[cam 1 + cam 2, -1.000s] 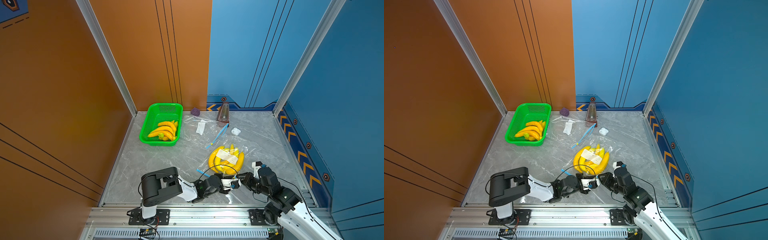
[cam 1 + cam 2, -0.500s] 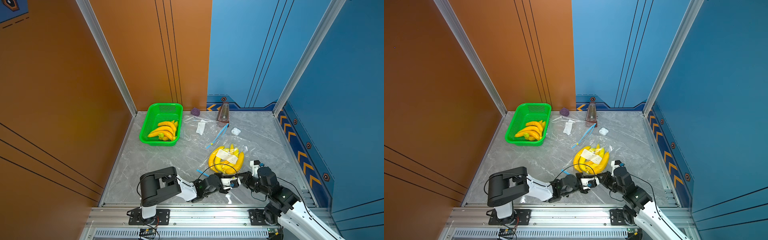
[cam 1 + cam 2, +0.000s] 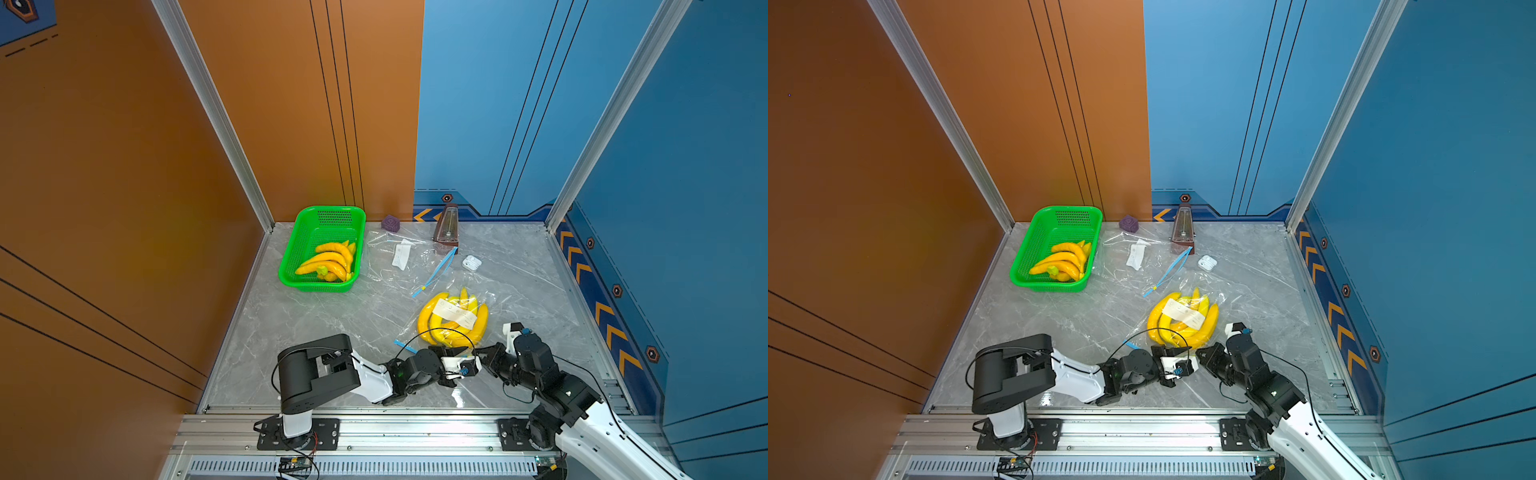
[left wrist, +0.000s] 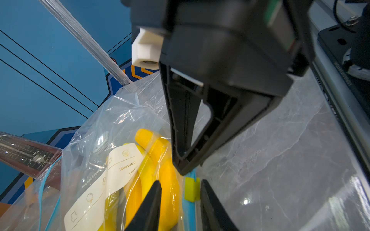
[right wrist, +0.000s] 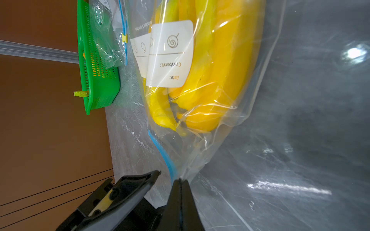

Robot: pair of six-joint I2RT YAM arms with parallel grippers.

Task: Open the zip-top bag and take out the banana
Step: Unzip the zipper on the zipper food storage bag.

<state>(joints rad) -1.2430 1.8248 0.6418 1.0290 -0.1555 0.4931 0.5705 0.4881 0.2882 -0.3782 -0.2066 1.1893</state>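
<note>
The zip-top bag lies flat on the grey marble table, a little toward 3 o'clock from the table's middle, with a bunch of yellow bananas sealed inside under a white label. Its blue zip strip runs along the edge nearest the arms, at the bag's 6 o'clock.

The right gripper has its fingers pressed tight together, pinching the plastic right at the end of that strip. The left gripper faces it tip to tip, fingers partly spread with the little yellow slider sitting in the gap between them; it grips nothing that I can see.

Out at the bag's 10 o'clock stands a green basket holding more bananas. A second, empty clear bag sprawls at 11 o'clock, beside the basket. A small white case sits near 12 o'clock, with a metronome behind it against the far wall, and a purple cube near the basket's far corner.
</note>
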